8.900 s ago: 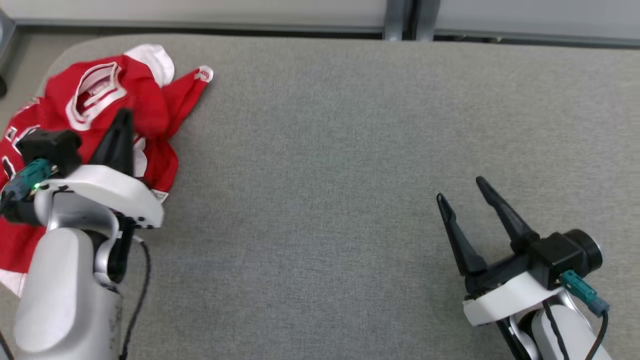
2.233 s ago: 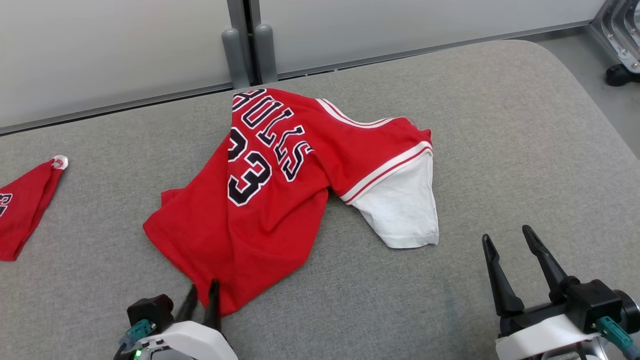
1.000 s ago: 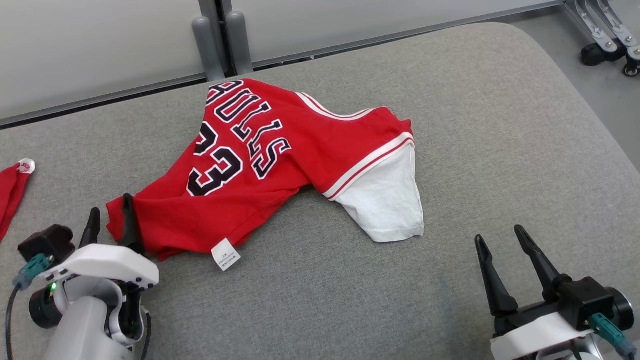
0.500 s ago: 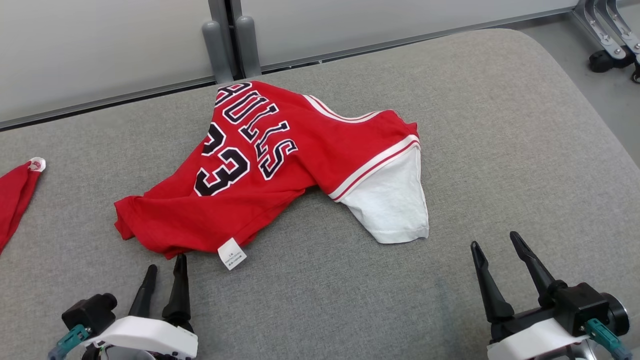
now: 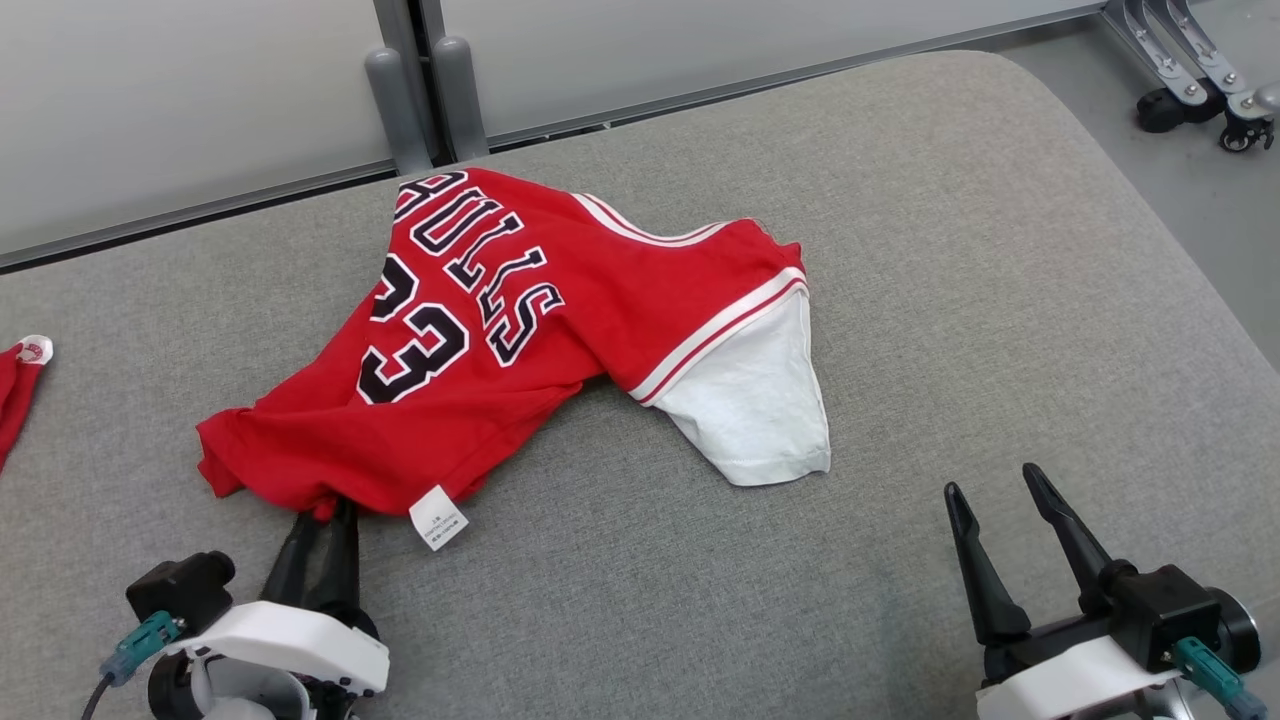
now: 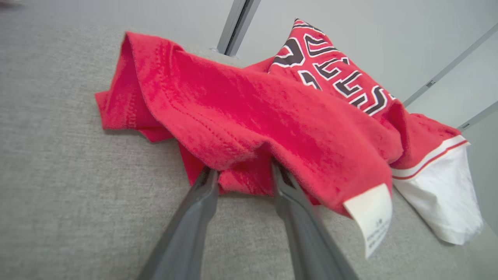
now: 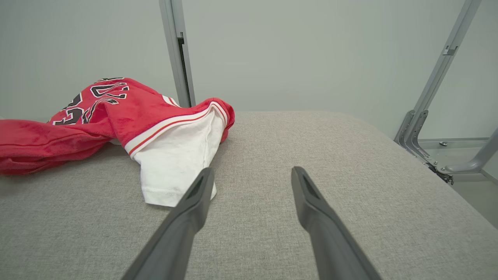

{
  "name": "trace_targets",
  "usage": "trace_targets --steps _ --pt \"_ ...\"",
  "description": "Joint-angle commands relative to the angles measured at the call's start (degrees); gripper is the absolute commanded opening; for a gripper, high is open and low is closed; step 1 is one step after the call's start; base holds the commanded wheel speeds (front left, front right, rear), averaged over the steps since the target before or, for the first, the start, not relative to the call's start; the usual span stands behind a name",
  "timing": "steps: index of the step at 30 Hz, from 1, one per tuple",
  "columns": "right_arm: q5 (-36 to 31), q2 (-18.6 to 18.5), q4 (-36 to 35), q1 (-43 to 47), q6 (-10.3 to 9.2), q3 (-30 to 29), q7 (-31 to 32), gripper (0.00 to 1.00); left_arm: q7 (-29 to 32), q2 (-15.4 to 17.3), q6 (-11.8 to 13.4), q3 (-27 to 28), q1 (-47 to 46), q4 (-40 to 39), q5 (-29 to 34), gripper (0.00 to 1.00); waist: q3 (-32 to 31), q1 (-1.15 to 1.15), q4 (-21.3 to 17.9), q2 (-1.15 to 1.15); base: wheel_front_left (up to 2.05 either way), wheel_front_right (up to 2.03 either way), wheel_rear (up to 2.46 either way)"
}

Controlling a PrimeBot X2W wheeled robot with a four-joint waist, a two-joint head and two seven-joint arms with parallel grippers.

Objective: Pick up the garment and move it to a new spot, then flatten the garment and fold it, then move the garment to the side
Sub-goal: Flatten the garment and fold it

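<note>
Left gripper (image 5: 322, 525) first: parted, not clamped, both fingertips pushed in at the near hem of the garment (image 5: 600, 300), touching the cloth, with a fold of red hem bunched between them.

Then largest down. Grey padded table (image 5: 1000, 250): rounded far right corner, far edge running along pale wall panels and 2 grey posts (image 5: 420, 80), floor past the right edge with a wheeled metal frame (image 5: 1195, 85) standing on it. Wide bare surface along the near side and across the right third. Less room to the left, with a second red cloth (image 5: 12, 385) poking in at that edge, well apart from the garment.

Garment crumpled across the middle, somewhat left of centre, far end close to the far edge by the posts, near hem low on the left. White sleeve (image 5: 750, 400) spread flat toward the right, near the right gripper (image 5: 990, 482) but not touching it.

Right gripper at the lower right, fingers wide apart, gripping nothing, over bare table.

Writing: black white-edged letters "ULLS" (image 5: 480, 265), first letter curled over the fold at the far end, and the number 23 (image 5: 410, 335) beside them. Small white care label (image 5: 437, 517) hanging off the near hem, just beside the left gripper; print too small to read.
</note>
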Motion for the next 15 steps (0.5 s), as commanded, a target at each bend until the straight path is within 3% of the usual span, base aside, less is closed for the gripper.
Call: trace_targets --steps 1,9,15 --pt "0.24 -0.02 0.08 0.55 0.01 -0.21 -0.28 1.00 -0.24 -0.02 -0.56 -0.65 -0.80 -0.39 0.23 0.00 -0.13 0.00 0.10 0.00 0.00 0.00 0.00" --pt "0.24 0.39 0.10 1.20 0.01 -0.36 -0.28 1.00 -0.29 1.48 -0.73 -3.50 0.31 -5.15 1.53 0.00 -0.98 0.00 2.71 0.00 0.00 0.00 0.00" --pt "-0.02 0.13 0.29 2.40 0.01 -0.81 -0.28 1.00 4.17 2.81 1.19 -4.56 7.41 -14.86 0.76 0.00 -2.52 0.00 5.78 0.00 0.00 0.00 0.00"
